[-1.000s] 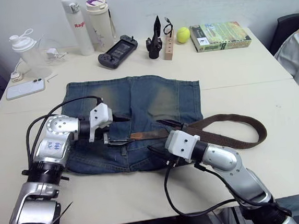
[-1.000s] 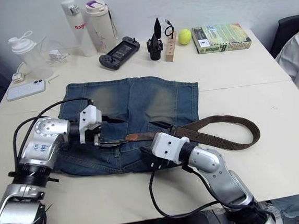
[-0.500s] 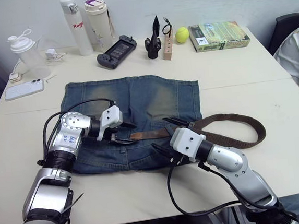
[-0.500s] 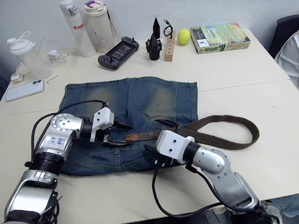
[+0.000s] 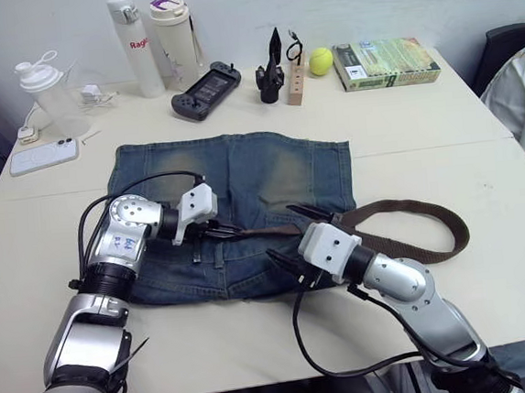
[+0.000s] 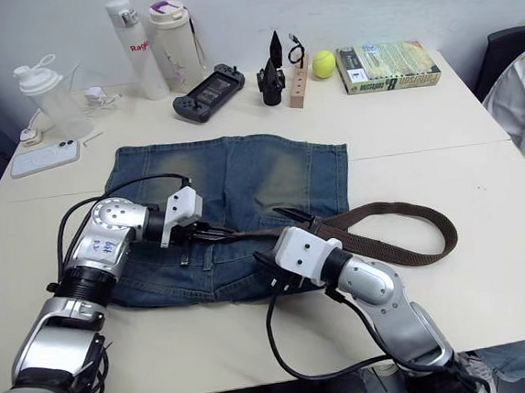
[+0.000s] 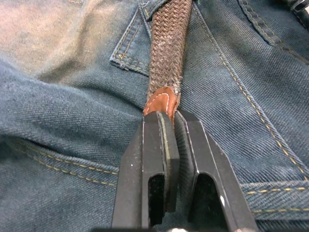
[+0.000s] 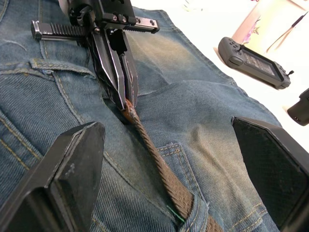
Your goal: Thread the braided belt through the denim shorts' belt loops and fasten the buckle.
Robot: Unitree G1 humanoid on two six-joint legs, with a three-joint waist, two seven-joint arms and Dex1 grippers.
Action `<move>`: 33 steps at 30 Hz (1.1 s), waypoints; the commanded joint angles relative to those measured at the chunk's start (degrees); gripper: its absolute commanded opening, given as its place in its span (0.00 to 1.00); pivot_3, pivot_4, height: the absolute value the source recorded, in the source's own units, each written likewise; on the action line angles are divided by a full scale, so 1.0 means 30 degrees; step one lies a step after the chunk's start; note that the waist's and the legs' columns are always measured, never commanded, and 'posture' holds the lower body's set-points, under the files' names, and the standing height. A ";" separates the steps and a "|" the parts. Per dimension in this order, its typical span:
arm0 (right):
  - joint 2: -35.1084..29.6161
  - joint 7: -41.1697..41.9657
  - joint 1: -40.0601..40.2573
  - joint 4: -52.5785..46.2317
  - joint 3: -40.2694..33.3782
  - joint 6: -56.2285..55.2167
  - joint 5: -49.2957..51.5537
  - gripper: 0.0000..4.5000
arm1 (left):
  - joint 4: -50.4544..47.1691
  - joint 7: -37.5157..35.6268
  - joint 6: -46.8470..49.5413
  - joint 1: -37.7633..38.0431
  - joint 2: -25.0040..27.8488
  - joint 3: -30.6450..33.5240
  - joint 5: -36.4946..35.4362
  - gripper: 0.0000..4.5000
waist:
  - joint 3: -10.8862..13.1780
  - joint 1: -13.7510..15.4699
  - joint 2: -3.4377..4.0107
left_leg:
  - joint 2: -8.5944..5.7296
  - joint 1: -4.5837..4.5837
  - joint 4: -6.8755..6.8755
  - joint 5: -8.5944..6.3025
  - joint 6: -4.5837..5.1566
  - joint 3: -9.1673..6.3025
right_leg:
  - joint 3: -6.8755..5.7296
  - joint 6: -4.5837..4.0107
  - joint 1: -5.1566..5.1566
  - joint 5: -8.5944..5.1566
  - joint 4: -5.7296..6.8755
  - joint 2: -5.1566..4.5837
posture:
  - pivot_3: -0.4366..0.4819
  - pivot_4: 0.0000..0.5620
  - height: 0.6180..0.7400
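Clamped between the two black fingers of the left gripper (image 7: 169, 126) is the tan leather tip of the braided belt (image 7: 166, 53), as is seen plainly in the left wrist view. That tip is held low over the denim shorts (image 5: 242, 175), near the middle of the waistband edge closest to the robot. From the tip the belt is led under one of the belt loops (image 8: 195, 215), past the right gripper (image 5: 289, 240), and off the cloth onto the table (image 5: 441, 135), where it is curled into a wide loop on the robot's right. The right gripper is spread wide, its fingers (image 8: 72, 169) set well apart on either side of the belt and nothing held between them. The shorts are laid flat on the table. Along the far edge are ranged a shaker cup (image 5: 44, 91), a phone (image 5: 43, 157), two bottles (image 5: 152, 41), a game controller (image 5: 205, 89), a yellow ball (image 5: 321, 60) and a book (image 5: 384, 63).
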 commanded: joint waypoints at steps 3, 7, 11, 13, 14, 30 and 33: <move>0.0435 -0.0289 0.0146 -0.1651 -0.0625 0.0955 0.0850 1.00 | -0.2655 0.1910 -0.3133 0.0214 0.0467 0.1259 0.0149 0.01 | 0.0011 -0.0030 -0.0018 | 0.0001 -0.0003 0.0001 0.0000 0.0000 -0.0005 | 0.0002 0.0000 0.0000 0.0000 -0.0001 -0.0004 | 0.48 0.27 0.84; 0.1125 -0.0039 0.0420 -0.3265 -0.2346 0.4015 0.3737 1.00 | -0.6179 0.2901 -0.4664 0.2015 0.1631 0.1907 0.0312 0.01 | 0.0011 -0.0150 -0.0014 | 0.0004 0.0004 -0.0013 0.0000 -0.0001 -0.0005 | 0.0006 0.0000 -0.0003 0.0000 -0.0003 -0.0004 | 0.48 0.27 0.84; 0.1577 0.0192 -0.0252 -0.5189 -0.5795 0.8730 0.8931 1.00 | -0.8306 0.5016 -0.6763 0.4113 0.2376 0.2541 0.1609 0.01 | 0.0013 -0.0082 -0.0012 | 0.0007 0.0001 -0.0016 0.0000 -0.0001 -0.0015 | 0.0006 -0.0001 -0.0002 0.0000 -0.0006 -0.0007 | 0.48 0.27 0.84; 0.1577 0.0093 -0.0655 -0.5821 -0.7987 1.2809 1.2675 1.00 | -0.8984 0.6137 -0.7770 0.4940 0.2655 0.2909 0.2318 0.01 | 0.0014 -0.0031 -0.0013 | 0.0005 0.0001 -0.0013 -0.0002 0.0002 -0.0028 | 0.0013 -0.0001 0.0011 0.0001 -0.0007 -0.0021 | 0.48 0.27 0.84; 0.1645 -0.0304 -0.0894 -0.5683 -0.9514 1.5407 1.5940 1.00 | -0.9339 0.6835 -0.8459 0.5395 0.2823 0.3188 0.2866 0.01 | 0.0013 -0.0007 -0.0012 | 0.0000 0.0001 -0.0012 -0.0006 0.0010 -0.0047 | 0.0028 -0.0002 0.0021 0.0001 -0.0011 -0.0046 | 0.48 0.27 0.84; 0.6410 -2.1470 -0.0722 0.1931 -0.4631 0.9191 4.0346 1.00 | -1.3983 1.0802 -0.9774 1.0478 0.3781 0.5161 0.3647 0.01 | 0.0034 -0.0511 0.0019 | -0.0011 -0.0007 -0.0084 0.0000 0.0006 -0.0025 | 0.0034 -0.0014 -0.0019 0.0001 -0.0010 -0.0097 | 0.48 0.27 0.84; 0.7287 -2.2843 -0.1048 0.2715 -0.5087 0.7956 4.0346 1.00 | -1.4447 1.1027 -0.9533 1.0767 0.3882 0.5199 0.3896 0.01 | 0.0034 -0.0459 0.0019 | -0.0011 -0.0007 -0.0080 -0.0008 0.0018 -0.0030 | 0.0074 -0.0011 -0.0014 0.0003 -0.0015 -0.0101 | 0.48 0.27 0.84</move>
